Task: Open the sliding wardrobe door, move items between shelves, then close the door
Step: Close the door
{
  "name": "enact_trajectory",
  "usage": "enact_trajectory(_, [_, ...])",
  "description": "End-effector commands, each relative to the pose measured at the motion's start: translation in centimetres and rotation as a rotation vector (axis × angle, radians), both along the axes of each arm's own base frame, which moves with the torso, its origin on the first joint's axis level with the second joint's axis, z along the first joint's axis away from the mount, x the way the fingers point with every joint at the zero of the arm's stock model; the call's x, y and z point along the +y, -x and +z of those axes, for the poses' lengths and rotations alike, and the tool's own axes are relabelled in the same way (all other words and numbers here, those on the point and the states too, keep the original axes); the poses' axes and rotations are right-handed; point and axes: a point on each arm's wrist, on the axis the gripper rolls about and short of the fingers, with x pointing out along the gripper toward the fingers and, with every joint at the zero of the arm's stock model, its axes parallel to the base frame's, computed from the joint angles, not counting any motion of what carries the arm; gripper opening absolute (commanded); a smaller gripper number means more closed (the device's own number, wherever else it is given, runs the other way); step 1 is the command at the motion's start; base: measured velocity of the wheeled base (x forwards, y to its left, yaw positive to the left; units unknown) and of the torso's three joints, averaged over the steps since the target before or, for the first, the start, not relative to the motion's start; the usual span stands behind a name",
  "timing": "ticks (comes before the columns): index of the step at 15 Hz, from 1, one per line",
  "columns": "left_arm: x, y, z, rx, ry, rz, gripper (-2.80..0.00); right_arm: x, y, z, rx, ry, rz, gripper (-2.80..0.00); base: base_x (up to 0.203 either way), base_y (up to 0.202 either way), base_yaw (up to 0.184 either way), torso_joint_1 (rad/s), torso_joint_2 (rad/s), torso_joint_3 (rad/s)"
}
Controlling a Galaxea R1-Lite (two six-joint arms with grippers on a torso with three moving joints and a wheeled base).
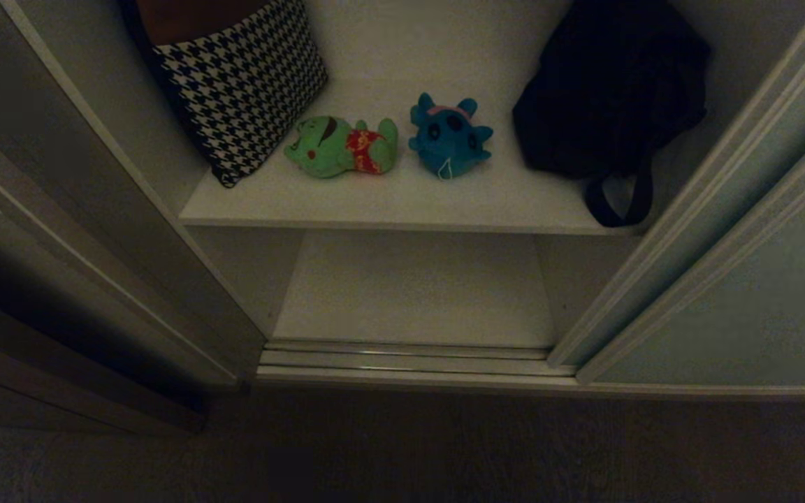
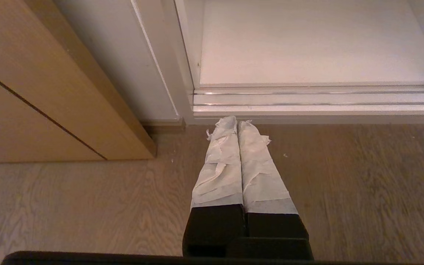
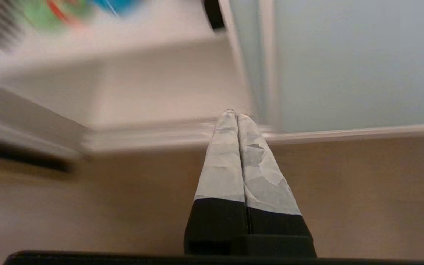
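The pale grey-green sliding wardrobe door [image 1: 759,307] stands slid to the right, leaving the white interior open. On the upper shelf [image 1: 402,202] lie a green plush toy [image 1: 339,147] with a red patch and a teal-blue plush toy [image 1: 450,136]. A lower shelf [image 1: 416,293] sits beneath it. Neither gripper shows in the head view. My left gripper [image 2: 234,123] is shut and empty above the wooden floor, just before the floor track. My right gripper [image 3: 234,115] is shut and empty, low near the door's [image 3: 344,66] bottom corner; the toys blur at that view's edge.
A houndstooth bag [image 1: 245,84] leans at the shelf's left and a black bag [image 1: 605,91] with a hanging strap at its right. A ribbed metal floor track [image 1: 409,360] runs along the wardrobe's base. A wooden frame [image 2: 50,92] stands to the left.
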Motion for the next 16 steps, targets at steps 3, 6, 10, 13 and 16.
enact_trajectory(3, [0.0,0.0,0.0,0.002,0.0,0.0,-2.8,0.5,-4.9,4.2,0.061,-0.182,0.02,-2.8,0.0,0.0,0.0,0.0,0.0,0.0])
enact_trajectory(6, [0.0,0.0,0.0,0.001,0.0,0.0,-2.8,0.7,-7.6,6.1,0.073,-0.215,-0.004,-2.8,0.0,0.0,0.0,0.0,0.0,0.0])
enact_trajectory(10, [0.0,0.0,0.0,0.002,0.0,0.0,-2.8,-0.7,-11.1,7.6,0.094,-0.261,-0.008,-2.8,0.0,0.0,0.0,0.0,0.0,0.0])
enact_trajectory(13, [0.0,0.0,0.0,0.003,0.0,0.0,-2.8,-2.5,-13.5,7.6,0.135,-0.311,0.062,-2.8,0.0,0.0,0.0,0.0,0.0,0.0])
enact_trajectory(16, [0.0,0.0,0.0,0.004,0.0,0.0,-2.8,-3.5,-15.2,7.3,0.155,-0.324,0.061,-2.8,0.0,0.0,0.0,0.0,0.0,0.0])
